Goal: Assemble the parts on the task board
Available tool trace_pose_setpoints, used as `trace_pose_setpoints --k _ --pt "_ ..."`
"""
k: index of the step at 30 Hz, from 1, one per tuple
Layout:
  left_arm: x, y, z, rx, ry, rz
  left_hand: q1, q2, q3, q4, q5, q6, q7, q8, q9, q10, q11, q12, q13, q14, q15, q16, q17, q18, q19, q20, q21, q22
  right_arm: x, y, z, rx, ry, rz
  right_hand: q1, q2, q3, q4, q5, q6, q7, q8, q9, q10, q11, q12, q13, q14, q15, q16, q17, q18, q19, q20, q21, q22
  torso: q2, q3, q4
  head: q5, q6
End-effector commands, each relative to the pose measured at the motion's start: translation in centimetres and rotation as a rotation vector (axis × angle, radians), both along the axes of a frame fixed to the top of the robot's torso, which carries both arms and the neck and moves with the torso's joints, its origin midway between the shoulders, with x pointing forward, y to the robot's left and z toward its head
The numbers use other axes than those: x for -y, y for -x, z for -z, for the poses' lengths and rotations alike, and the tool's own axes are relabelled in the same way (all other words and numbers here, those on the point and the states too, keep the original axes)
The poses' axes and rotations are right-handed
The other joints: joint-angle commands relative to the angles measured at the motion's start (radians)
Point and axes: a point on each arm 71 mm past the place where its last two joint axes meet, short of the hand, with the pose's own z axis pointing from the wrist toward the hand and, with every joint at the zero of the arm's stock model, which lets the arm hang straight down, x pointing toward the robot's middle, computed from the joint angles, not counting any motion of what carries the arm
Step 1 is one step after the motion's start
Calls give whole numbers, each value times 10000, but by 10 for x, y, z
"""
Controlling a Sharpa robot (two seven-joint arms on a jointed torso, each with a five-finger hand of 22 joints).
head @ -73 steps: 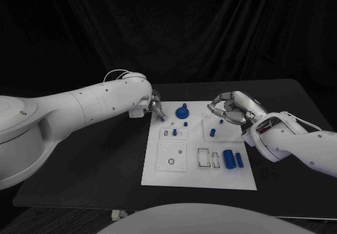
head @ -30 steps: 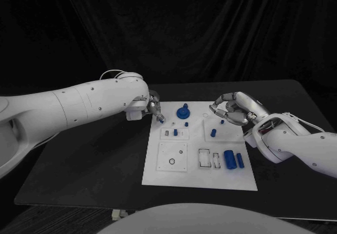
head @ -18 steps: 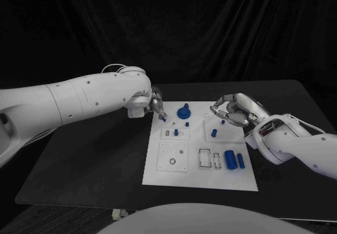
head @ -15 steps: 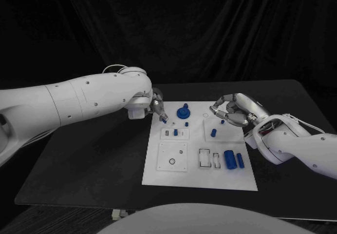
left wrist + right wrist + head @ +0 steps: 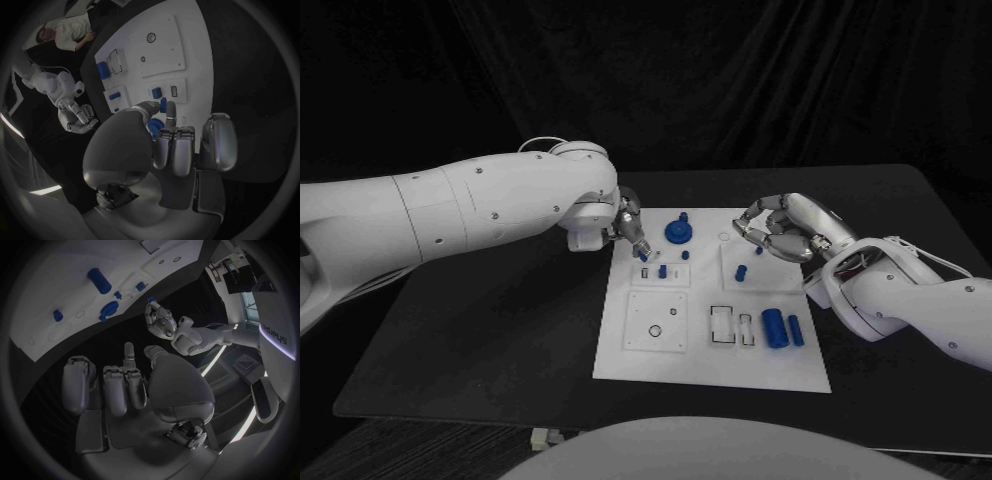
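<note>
The white task board (image 5: 711,360) lies mid-table. My left hand (image 5: 623,226) is at its far left corner and pinches a small blue peg (image 5: 643,255) well above the board; the left wrist view shows the peg (image 5: 163,105) between thumb and fingertip. My right hand (image 5: 785,230) hovers over the far right part of the board, fingers half curled and apart, with nothing in them. A round blue part with a knob (image 5: 678,232) stands at the far edge. Small blue pegs (image 5: 664,270) stand in front of it. Two blue cylinders (image 5: 772,326) lie near the right edge.
Two empty rectangular slots (image 5: 720,325) and a small ring (image 5: 653,330) mark the near half of the board. Bare black table (image 5: 488,330) lies on both sides. A black curtain hangs behind.
My left hand has brought the peg slightly nearer and higher over the board's far left corner. The right hand has hardly moved.
</note>
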Motion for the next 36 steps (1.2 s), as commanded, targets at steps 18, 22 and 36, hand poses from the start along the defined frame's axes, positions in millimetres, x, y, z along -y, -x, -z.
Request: trace_pose_setpoints --k 18,22,36 --pt "-4 9 12 1161 -232 -631 -232 219 1382 -1392 414 -279 -26 376 303 1024 65 43 2607 1076 9 65 2635 69 387 -11 120 1944 -2 2 2 -128 20 78 -6 54 32 -8 -10 -67 3 2 -14 1075 -19 27 2631 1056 -14 26 2634 168 -84 18 -61 1885 22 -6 26 110 2" --pt "-6 12 13 1290 -308 -585 -234 205 1381 -1412 407 -285 -28 384 309 1029 62 55 2615 1076 6 65 2635 68 390 -13 125 1945 -3 2 3 -149 23 87 -6 54 32 -8 -10 -67 3 2 -14 1075 -19 27 2631 1056 -14 26 2634 168 -84 18 -61 1885 11 -7 20 165 2" --pt "-3 18 21 1245 -242 -545 -240 200 1384 -1440 399 -285 -31 397 313 1039 56 76 2629 1076 -1 65 2635 70 391 -18 119 1942 -5 3 4 -208 16 56 37 35 43 -26 24 -73 2 8 -18 1075 -20 27 2631 1056 -12 26 2634 170 -92 20 -75 1881 -1 1 20 186 2"
